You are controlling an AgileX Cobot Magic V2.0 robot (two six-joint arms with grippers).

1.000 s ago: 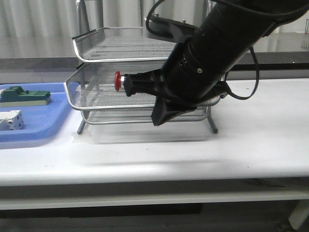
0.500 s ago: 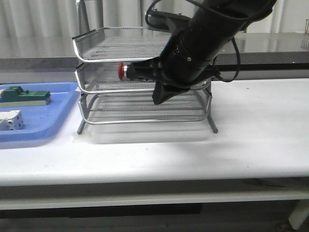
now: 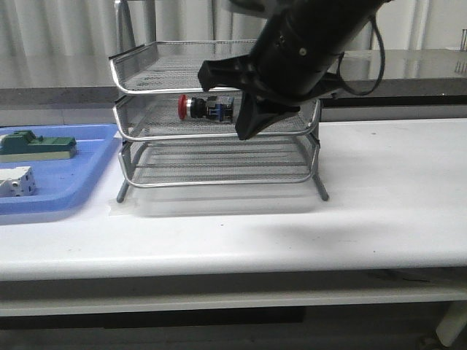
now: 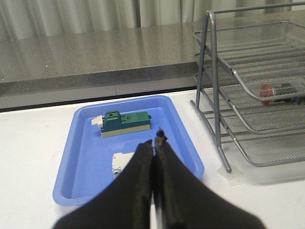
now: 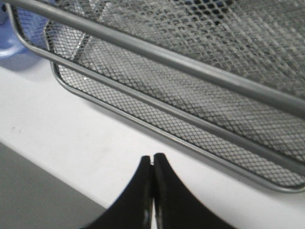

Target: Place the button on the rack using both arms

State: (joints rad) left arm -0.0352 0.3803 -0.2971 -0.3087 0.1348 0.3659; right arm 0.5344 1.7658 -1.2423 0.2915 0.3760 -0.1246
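Front view, red-capped button (image 3: 205, 107), rack's (image 3: 131, 124) middle tray

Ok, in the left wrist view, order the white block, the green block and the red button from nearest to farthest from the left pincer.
1. White block, in the blue tray, right by the left pincer.
2. Green block, farther back in that tray.
3. Button, away to the side in the rack's middle tier.

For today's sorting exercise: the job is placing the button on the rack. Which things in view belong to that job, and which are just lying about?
Part of the job:
button, lying in the middle tray
rack
right pincer, shut
left pincer, shut

Just lying about:
blue tray
green block in it
white block in it
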